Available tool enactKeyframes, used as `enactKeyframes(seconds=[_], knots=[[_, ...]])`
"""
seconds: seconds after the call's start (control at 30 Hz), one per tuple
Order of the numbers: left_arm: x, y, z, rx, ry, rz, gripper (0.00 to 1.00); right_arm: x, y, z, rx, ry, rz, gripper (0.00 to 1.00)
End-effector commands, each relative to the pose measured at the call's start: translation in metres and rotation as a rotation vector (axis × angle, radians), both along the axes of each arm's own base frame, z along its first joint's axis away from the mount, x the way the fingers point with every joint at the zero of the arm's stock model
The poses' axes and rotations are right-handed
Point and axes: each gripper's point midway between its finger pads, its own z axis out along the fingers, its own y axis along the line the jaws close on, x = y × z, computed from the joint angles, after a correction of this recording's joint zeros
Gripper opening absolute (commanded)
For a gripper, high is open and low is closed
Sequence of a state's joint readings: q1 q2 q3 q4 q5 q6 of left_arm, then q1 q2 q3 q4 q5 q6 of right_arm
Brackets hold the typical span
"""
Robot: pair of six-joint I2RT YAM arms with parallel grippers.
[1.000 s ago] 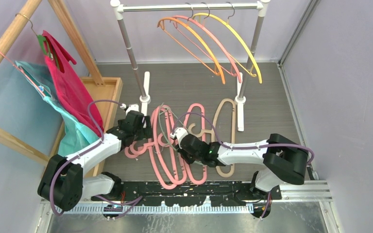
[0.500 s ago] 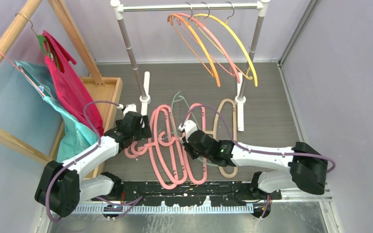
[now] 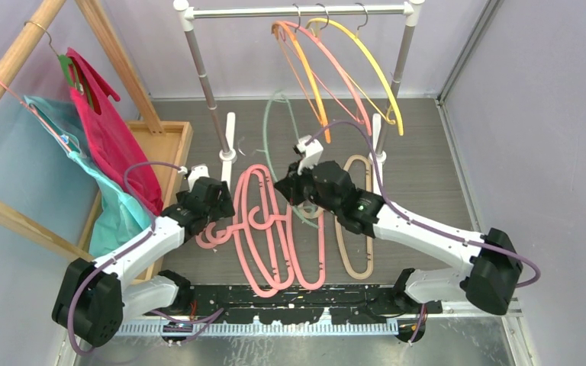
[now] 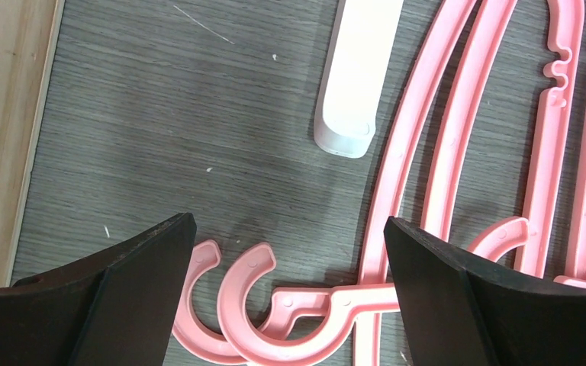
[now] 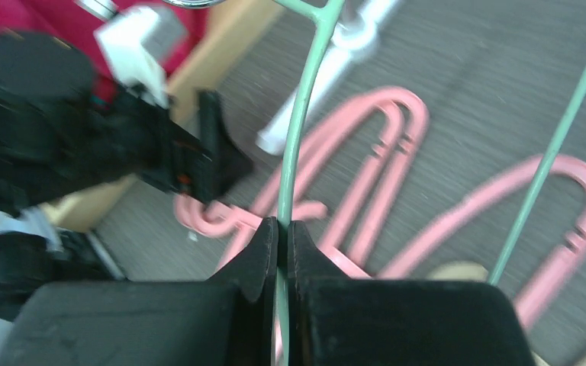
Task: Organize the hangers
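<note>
Right gripper (image 3: 286, 185): fingers pressed together, pinching one thin arm of the grey-green hanger (image 3: 266, 130). In the wrist view the rod runs straight up out of the closed pads (image 5: 263, 252). This hanger is up off the surface (image 3: 435, 152), standing on edge over the middle. Its top reaches toward the rail (image 3: 297, 11) at the far edge, but I don't think it's hooked on. I can't pick out its hook from above.

Left gripper (image 4: 290, 225): fingers spread wide, holding nothing. It hovers low over the hooks of the thick pink hangers (image 4: 420, 152), left of middle, near the white rack foot (image 4: 351, 84).

Other hangers: the thick pink ones lie flat in an overlapping bunch from the middle toward the near edge. The beige hanger (image 3: 355, 229) lies flat just to their right. The orange hanger (image 3: 313, 76), thin pink hanger (image 3: 339, 72) and yellow hanger (image 3: 378, 69) hang together at the right end of the rail.

Handling, my read:
- **Grey-green hanger:** very light, thin and springy. Held by one arm it will likely pivot and swing in the pinch, and the smooth rod could slide through the pads. A grip closer to the neck below the hook would give me better control for landing the hook on the rail.
- **Thick pink hangers:** stiff and light, no crush worry, but the hooks interlock, so lifting one may drag its neighbour. I'd take one by a straight shoulder bar at the outer side of the bunch, not by the hooks.
</note>
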State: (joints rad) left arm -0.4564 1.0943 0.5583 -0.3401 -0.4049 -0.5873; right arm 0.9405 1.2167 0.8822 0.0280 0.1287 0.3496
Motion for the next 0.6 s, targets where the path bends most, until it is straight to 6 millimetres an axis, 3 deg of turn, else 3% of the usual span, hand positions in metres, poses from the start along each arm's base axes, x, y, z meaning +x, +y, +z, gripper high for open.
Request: enactKeyframes(seconds=[0.0,0.2,0.57], knots=[[0.003,0.004,0.007,0.007,-0.032,0.028,0.98,-0.004,0.053,0.094,0.264,-0.086,0.173,0.01],[0.002,0.003,0.008,-0.003,-0.047,0.021,0.98,-0.005,0.080,0.115,0.338,-0.082,0.258,0.01],[0.003,0.000,0.006,-0.012,-0.044,0.011,0.98,0.022,0.090,0.202,0.525,-0.218,0.218,0.01]])
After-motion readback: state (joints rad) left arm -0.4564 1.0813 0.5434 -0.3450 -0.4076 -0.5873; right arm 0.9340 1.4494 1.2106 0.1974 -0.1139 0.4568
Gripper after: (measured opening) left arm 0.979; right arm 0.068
